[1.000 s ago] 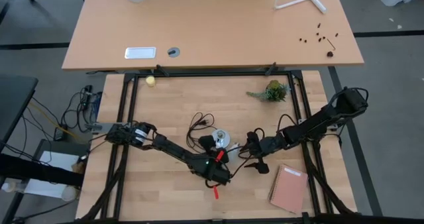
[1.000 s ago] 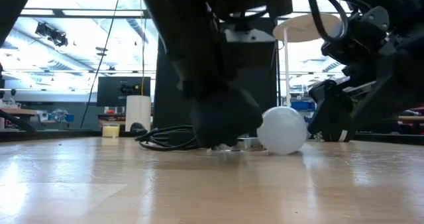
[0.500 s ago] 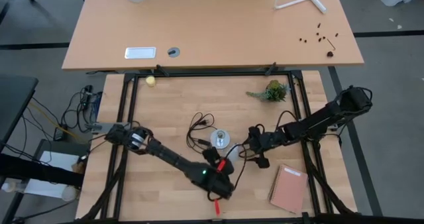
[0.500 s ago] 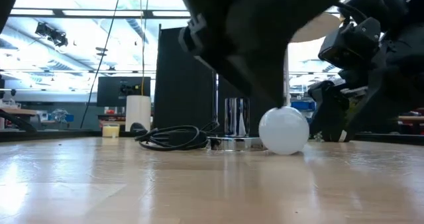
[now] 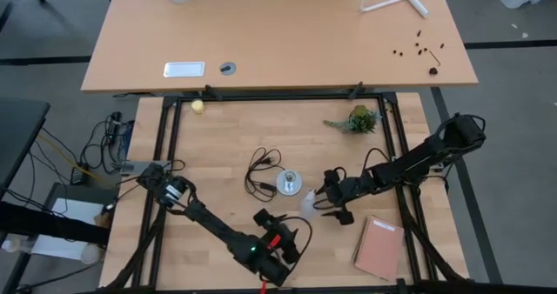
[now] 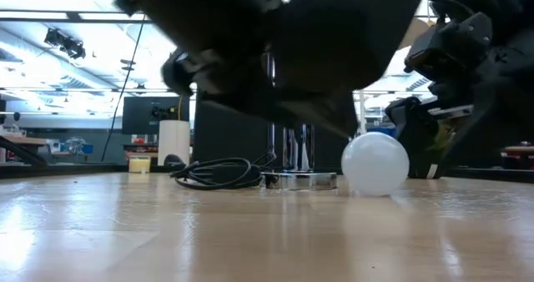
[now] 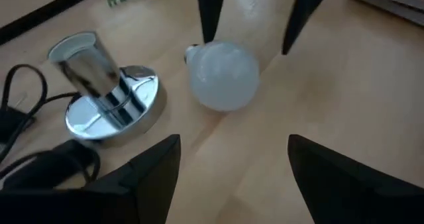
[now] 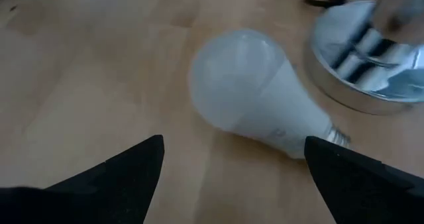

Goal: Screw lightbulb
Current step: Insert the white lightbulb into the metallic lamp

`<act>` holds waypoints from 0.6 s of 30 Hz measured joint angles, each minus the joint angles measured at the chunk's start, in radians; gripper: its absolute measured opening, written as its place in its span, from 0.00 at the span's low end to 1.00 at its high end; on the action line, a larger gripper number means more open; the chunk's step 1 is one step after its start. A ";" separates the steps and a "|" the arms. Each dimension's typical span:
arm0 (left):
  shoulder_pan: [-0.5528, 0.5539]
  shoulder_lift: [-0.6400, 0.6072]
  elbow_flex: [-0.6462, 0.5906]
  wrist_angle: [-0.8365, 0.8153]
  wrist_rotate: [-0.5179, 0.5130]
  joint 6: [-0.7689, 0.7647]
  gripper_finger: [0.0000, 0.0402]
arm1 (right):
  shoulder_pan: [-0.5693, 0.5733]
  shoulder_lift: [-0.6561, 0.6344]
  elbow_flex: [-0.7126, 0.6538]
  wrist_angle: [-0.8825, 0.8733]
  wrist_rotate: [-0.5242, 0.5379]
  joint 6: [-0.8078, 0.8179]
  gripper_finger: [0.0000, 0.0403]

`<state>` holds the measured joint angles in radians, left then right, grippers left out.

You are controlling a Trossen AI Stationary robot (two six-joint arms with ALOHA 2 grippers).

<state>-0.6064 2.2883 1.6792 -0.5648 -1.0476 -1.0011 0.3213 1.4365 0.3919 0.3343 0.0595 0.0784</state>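
The white lightbulb (image 5: 308, 204) lies on its side on the wooden table, its greyish screw base (image 8: 334, 137) pointing to the far side and a little right, past the silver socket disc (image 5: 289, 183). It also shows in the left wrist view (image 7: 222, 75) and the low view (image 6: 375, 163). My left gripper (image 5: 287, 227) is open and empty, nearer the table's near edge than the bulb. My right gripper (image 5: 326, 200) is open just right of the bulb, one finger by the bulb's screw base and the other off to the near side, without touching it.
The socket's black cord (image 5: 259, 170) coils to its left. A brown notebook (image 5: 379, 246) lies at the near right, a small green plant (image 5: 357, 118) at the far right, and a yellowish ball (image 5: 198, 106) at the far left. Another table (image 5: 278, 33) stands beyond.
My left gripper has drawn back from the socket and bulb toward the table's near edge. The bulb, left lying on the table, has shifted a little toward the right, away from the socket.
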 joint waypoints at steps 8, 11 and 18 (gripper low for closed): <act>0.005 -0.002 -0.044 0.084 0.048 -0.004 0.70 | 0.032 0.195 0.156 0.002 0.002 -0.055 0.92; 0.003 -0.002 -0.047 0.110 0.099 -0.002 0.70 | 0.033 0.262 0.235 -0.032 0.028 -0.040 0.92; 0.005 -0.002 -0.026 0.096 0.140 -0.029 0.70 | 0.053 0.344 0.367 -0.134 0.082 0.036 0.92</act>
<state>-0.6014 2.2868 1.6534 -0.4691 -0.9080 -1.0296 0.3742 1.7801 0.7593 0.2005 0.1417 0.1142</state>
